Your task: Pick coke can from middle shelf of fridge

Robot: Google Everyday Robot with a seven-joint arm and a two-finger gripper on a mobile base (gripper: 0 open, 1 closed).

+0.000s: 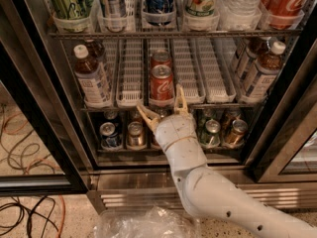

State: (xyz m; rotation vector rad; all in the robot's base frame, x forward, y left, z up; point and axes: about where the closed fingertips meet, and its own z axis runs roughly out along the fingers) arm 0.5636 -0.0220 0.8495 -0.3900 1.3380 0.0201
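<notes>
Gripper [164,110] spread wide, empty, at front edge of middle shelf [218,104], just below coke can [162,83] in centre lane of fridge [29,83]. Risks: fingers snag shelf wire; can pushed back against rear can [161,58]; off-centre closing tips it.

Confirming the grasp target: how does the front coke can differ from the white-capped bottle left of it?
The coke can is red with a silver top; the white-capped bottle is brown with a pale label. The coke can is shorter than the bottle. The coke can stands in the centre lane, above the open gripper; the bottle stands far left of it. Both stand upright on the middle shelf.
</notes>
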